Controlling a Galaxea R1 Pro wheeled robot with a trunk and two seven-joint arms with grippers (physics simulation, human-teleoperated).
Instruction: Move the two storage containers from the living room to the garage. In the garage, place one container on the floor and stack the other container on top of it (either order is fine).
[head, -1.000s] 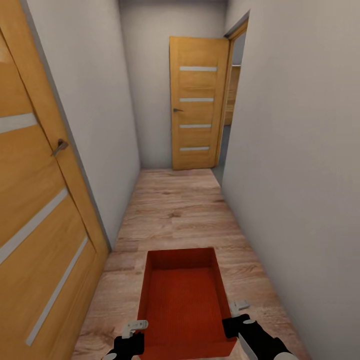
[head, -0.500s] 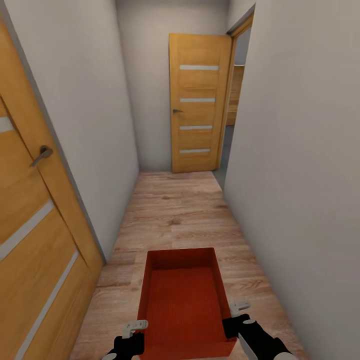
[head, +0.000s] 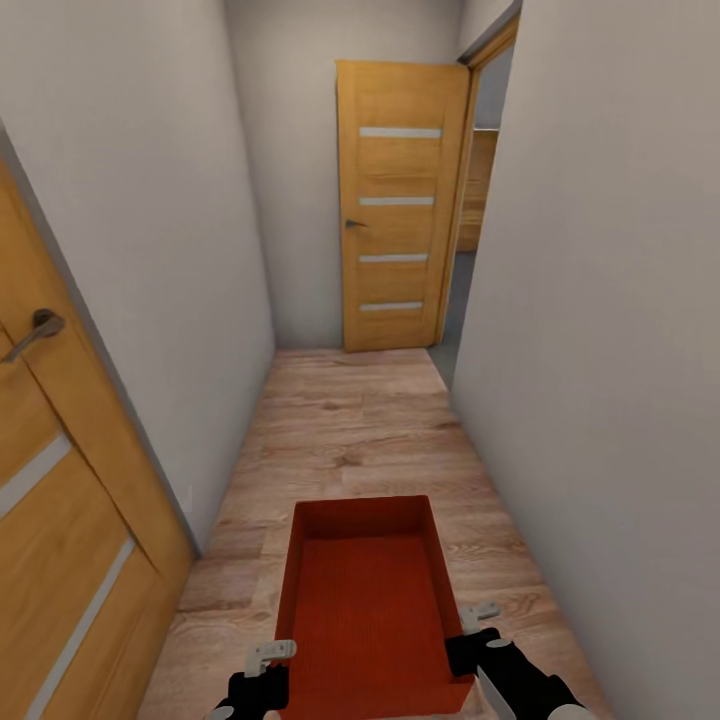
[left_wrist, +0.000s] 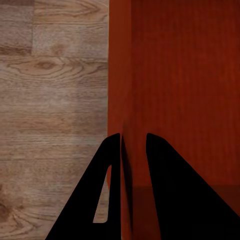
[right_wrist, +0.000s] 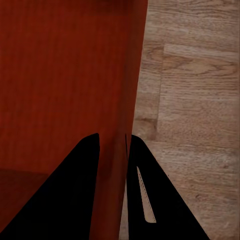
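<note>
One orange-red storage container hangs in front of me above the wood plank floor of a narrow hallway, open top up and empty. My left gripper is shut on its left wall, and the left wrist view shows the black fingers pinching that wall. My right gripper is shut on the right wall, whose rim runs between the fingers in the right wrist view. A strip of grey floor is in sight through the far doorway.
Pale walls close in on both sides of the hallway. A wooden door stands close at my left. At the far end an open wooden door stands beside a doorway on the right. Plank floor stretches ahead.
The whole view has advanced down the hallway: the left door slid back toward the left edge of the frame, the far door looks slightly nearer. Both grippers hold the container as before.
</note>
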